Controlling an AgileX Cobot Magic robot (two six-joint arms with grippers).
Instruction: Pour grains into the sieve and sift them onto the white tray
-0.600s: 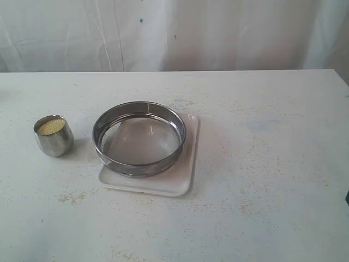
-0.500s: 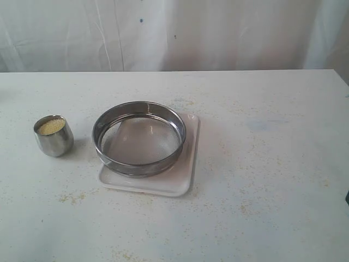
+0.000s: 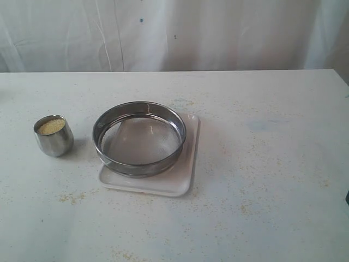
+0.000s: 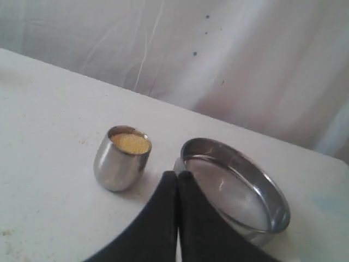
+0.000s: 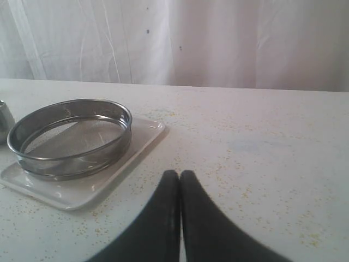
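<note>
In the exterior view, the sieve [image 3: 140,143] sits on the white tray [image 3: 182,176] on the pale counter [image 3: 272,164]. The tray's bare margin shows mostly on the side of the sieve away from the steel cup [image 3: 53,137]. The cup stands upright on the counter to the left of the sieve, near it but apart. The grains [image 3: 51,126] fill it close to the brim. Yellow specks [image 3: 71,197] dot the counter around the sieve, and a white curtain [image 3: 218,33] hangs behind it.

In the left wrist view, the left end effector [image 4: 178,176] is clenched with its dark fingers pressed together, grasping nothing. It is poised above the counter, with the sieve and the cup ahead of it.

In the right wrist view, the right end effector [image 5: 180,174] is likewise clenched and empty. It is above bare counter on the far side of the sieve from the cup, well apart from the tray.
</note>
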